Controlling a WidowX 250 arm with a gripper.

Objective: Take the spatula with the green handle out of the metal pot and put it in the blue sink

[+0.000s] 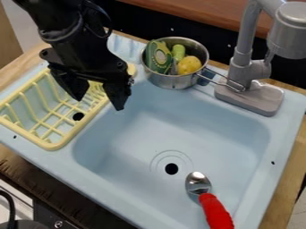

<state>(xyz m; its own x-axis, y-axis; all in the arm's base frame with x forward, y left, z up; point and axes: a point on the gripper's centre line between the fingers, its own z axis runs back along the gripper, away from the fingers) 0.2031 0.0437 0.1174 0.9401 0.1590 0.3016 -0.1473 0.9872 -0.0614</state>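
A pale yellow dish rack (50,145) sits on the ledge of a light blue sink (278,147), beside the basin, with the black gripper (99,96) hanging above its inner side. The jaws are spread, with nothing pinched between them; whether either tip touches the rack cannot be told from this angle. The rack, apparently molded plastic, looks light and fairly stiff, with a little give in its thin ribs and a smooth finish that could slip under a loose grip. Its thicker outer rim offers the surest hold, though a one-sided lift would probably tilt the wide frame. Behind the basin, a metal saucepan (167,81) holds green pieces (159,56) and a yellow, lemon-like piece (189,65), near the base of a gray faucet (241,58). A red-handled spoon (215,210) lies in the basin, its metal bowl near the drain (172,168). A wooden tabletop (282,197) surrounds the sink.
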